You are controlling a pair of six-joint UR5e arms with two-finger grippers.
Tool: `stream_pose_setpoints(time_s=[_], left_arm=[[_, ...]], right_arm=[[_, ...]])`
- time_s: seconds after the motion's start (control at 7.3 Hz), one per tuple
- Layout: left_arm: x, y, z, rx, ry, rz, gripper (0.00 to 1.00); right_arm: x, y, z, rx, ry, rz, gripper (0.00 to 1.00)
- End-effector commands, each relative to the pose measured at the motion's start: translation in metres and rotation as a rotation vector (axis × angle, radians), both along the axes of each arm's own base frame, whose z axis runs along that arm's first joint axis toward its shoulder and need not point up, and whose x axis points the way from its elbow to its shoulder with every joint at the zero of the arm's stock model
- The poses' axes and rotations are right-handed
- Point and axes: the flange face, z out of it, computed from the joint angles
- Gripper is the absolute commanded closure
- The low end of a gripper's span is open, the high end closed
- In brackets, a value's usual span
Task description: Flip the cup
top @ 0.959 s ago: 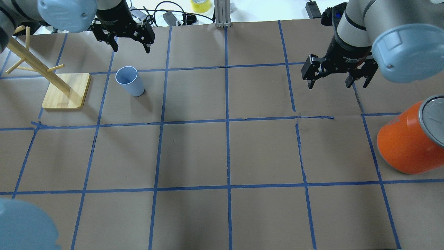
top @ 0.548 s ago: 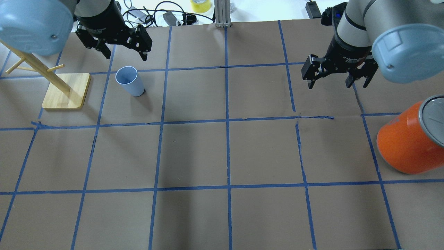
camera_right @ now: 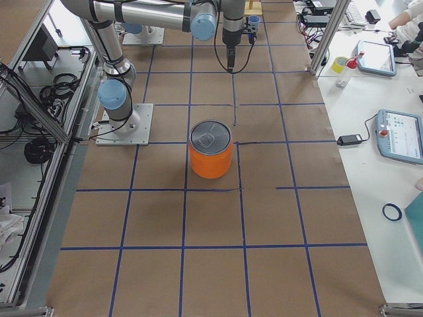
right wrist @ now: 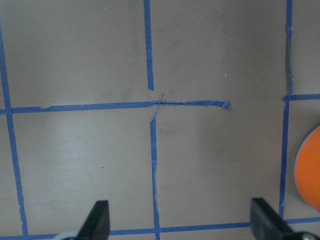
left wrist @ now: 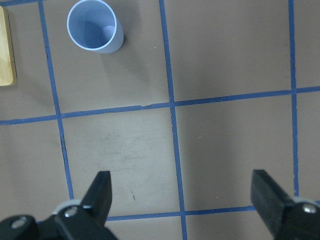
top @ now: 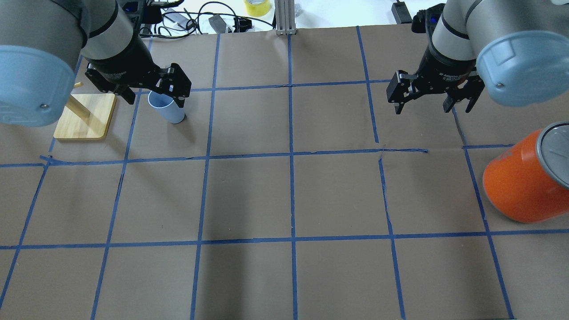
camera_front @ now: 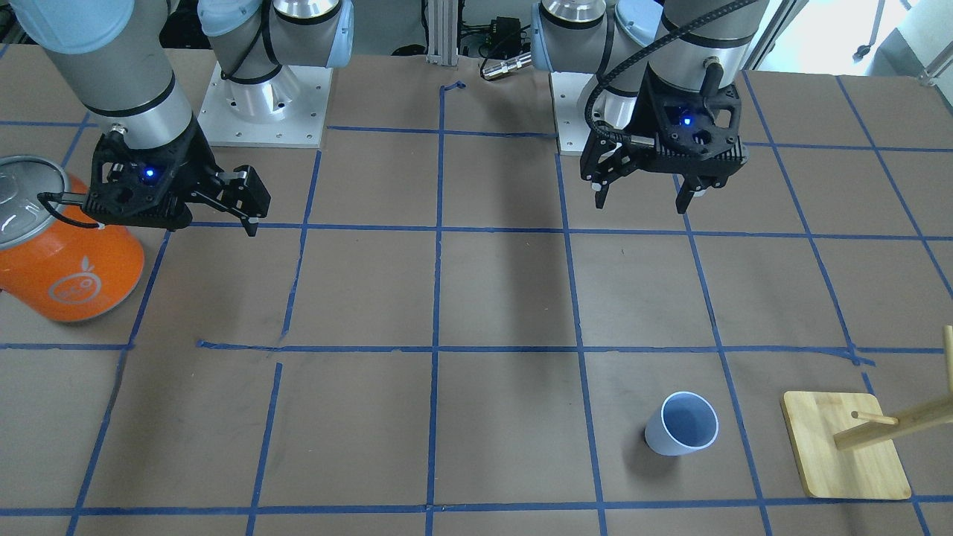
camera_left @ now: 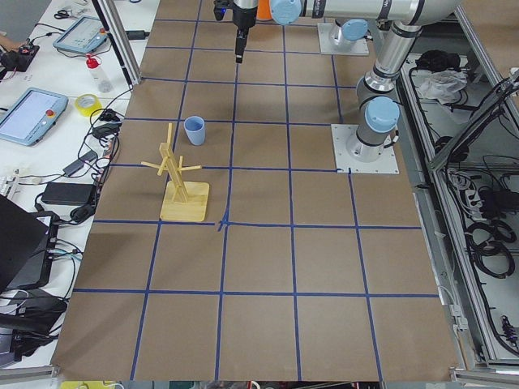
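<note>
Brown paper (top: 249, 200) gridded with blue tape (top: 292, 195) is laid across the tabletop (camera_front: 506, 298). The cup (camera_front: 681, 424) is stood rim up beside the wooden rack (camera_front: 845, 447). The left pincer (camera_front: 640, 202) and the right pincer (right wrist: 181, 217) are held wide open, empty.

Both arms are smooth silver-grey metal tubes (camera_front: 112, 67) joined by rounded elbows with pale blue plastic caps (top: 520, 66). Each cap shows a small dark screw (top: 500, 84) near its edge. A black band rings each tube above the wrist. At the top of the front-facing view the arms rise from square silver base plates (camera_front: 223, 112) dotted with small bolts. Right of centre there, the angular black left gripper (camera_front: 640, 202) has a lit blue light (camera_front: 686, 117) on its housing and a ribbed black cable (camera_front: 618, 67) looping to its side. At upper right of the overhead view, the matching black right gripper (top: 429, 106) carries white lettering too small to read. The flat black fingers (left wrist: 100, 192) have black tips.
</note>
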Motion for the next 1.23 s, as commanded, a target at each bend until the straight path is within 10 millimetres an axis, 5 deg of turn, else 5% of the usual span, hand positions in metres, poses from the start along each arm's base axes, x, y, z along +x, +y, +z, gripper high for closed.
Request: stream_pose_setpoints(time_s=[0.0,1.1], left_arm=[[0.0003,0.0041,0.0018,-0.003,-0.001,0.003,0.0],[0.0001,0.0042,0.0022,-0.003,0.003,0.026,0.0]], right_arm=[[-0.0001,0.0001,-0.0002,0.001,0.001,0.0,0.0],[0.0002,0.0004,-0.0005,0.004,-0.002,0.0,0.0]])
